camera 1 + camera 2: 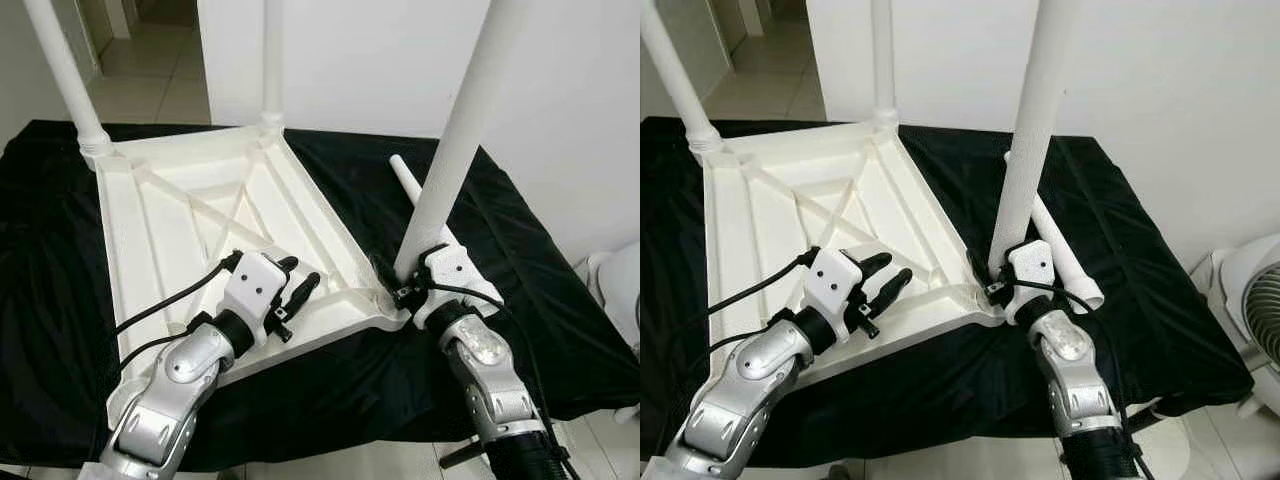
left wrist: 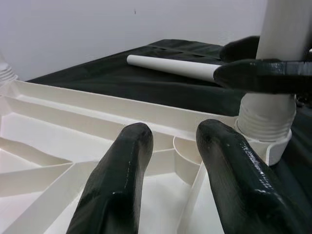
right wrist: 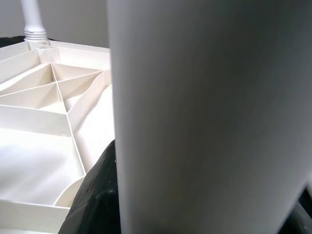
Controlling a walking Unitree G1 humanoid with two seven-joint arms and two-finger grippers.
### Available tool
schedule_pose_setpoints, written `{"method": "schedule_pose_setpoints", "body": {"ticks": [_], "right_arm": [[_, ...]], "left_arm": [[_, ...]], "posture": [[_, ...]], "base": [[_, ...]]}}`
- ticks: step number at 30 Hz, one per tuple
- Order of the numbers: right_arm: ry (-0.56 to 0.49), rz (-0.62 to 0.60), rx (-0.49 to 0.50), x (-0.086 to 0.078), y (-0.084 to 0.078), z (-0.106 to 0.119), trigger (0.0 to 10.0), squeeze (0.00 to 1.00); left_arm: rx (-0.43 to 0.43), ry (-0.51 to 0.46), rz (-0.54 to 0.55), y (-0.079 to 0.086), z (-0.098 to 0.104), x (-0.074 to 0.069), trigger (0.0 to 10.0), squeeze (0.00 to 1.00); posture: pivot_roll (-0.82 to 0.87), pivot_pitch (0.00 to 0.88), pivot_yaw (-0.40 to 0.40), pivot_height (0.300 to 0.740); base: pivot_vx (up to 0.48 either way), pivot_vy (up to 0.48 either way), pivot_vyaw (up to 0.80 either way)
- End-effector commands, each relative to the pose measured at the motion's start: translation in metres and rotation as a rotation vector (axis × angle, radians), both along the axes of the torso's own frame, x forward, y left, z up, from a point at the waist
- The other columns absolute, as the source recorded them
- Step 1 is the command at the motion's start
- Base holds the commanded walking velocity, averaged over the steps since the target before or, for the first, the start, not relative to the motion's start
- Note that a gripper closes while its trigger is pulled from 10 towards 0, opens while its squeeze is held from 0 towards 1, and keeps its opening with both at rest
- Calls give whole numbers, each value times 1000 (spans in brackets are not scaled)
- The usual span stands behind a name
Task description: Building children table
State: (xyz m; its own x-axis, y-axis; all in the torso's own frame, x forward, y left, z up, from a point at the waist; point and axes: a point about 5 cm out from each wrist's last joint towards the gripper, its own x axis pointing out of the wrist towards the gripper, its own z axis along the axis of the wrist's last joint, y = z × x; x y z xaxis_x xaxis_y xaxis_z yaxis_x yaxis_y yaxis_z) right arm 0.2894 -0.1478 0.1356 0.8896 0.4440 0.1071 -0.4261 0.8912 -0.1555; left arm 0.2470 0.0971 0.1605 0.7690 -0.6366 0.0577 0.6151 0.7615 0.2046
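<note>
Fingers of right gripper (image 1: 405, 290) clamped on upright white leg (image 1: 455, 150) at near-right corner of upturned table frame (image 1: 170, 230). Left gripper (image 1: 298, 283) fingers spread, hovering above frame's near edge. Loose leg (image 1: 1065, 250) lying right, on black cloth (image 1: 540, 300).

no readable text, labels or numbers

Both arms are shiny silver metal with rounded, segmented casings and black joint rings. Each wrist ends in a boxy white housing with small dark screw holes – left gripper (image 1: 300, 285) has two long, glossy black fingers (image 2: 117, 190), rounded at the tips. Black cables loop off both wrists – the right gripper (image 1: 408, 292) too.
</note>
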Motion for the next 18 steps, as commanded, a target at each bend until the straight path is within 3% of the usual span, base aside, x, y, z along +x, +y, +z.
{"method": "schedule_pose_setpoints", "body": {"ticks": [1, 5, 8, 18], "right_arm": [[136, -48, -60, -6, -13, -33, 10000, 0], [-5, -25, -93, -14, -13, -25, 10000, 0], [-33, -13, -106, -17, -13, -24, 10000, 0], [85, -49, 15, -23, -17, -42, 10000, 0]], "left_arm": [[11, 22, -59, -5, -3, -4, 10000, 0], [10, 24, -57, -5, -3, -4, 10000, 0], [10, 23, -55, -5, -3, -4, 10000, 0], [10, 21, -52, -4, -2, -4, 10000, 0]], "posture": [[125, 47, -31, 740], [127, 47, -34, 740], [127, 47, -35, 740], [130, 46, -33, 740]], "base": [[0, 0, 0], [0, 0, 0], [0, 0, 0], [0, 0, 0]]}}
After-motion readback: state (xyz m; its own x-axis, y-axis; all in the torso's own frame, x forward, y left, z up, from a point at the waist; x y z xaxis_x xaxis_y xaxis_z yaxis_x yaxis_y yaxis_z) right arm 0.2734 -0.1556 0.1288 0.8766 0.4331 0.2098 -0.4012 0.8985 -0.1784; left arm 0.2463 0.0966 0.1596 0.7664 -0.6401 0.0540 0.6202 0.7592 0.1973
